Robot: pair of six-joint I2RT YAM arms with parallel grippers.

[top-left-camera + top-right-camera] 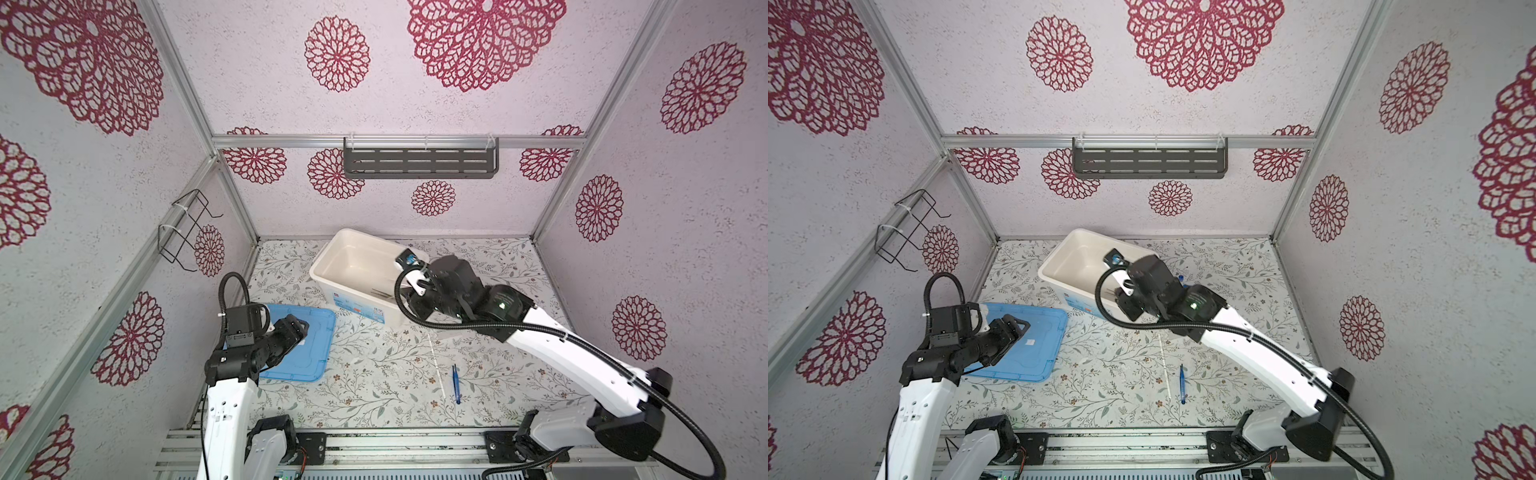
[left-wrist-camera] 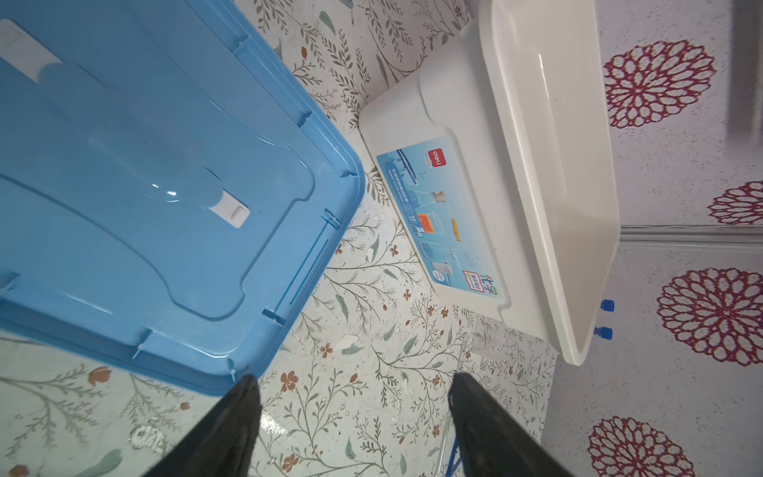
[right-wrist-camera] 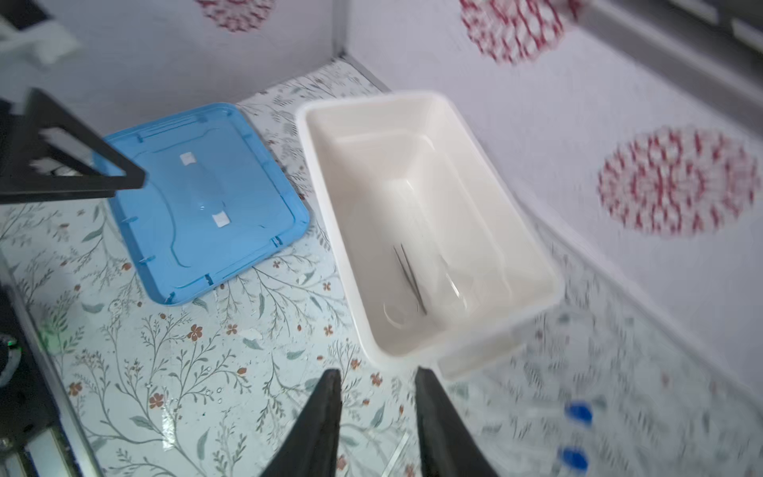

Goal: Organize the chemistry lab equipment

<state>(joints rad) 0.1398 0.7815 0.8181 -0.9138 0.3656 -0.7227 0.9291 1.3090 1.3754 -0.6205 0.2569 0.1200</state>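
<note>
- Grey tweezers: thin dark metal, lying on the floor of the box, with faint clear glassware right beside them.
- Two blue-capped tubes lie just off the box's right end.
- Blue tweezers and a skinny white rod lie side by side out front of the box.
- Right gripper is at the box's right end, jaws apart, empty.
- Left gripper is spread wide, empty too.
</note>
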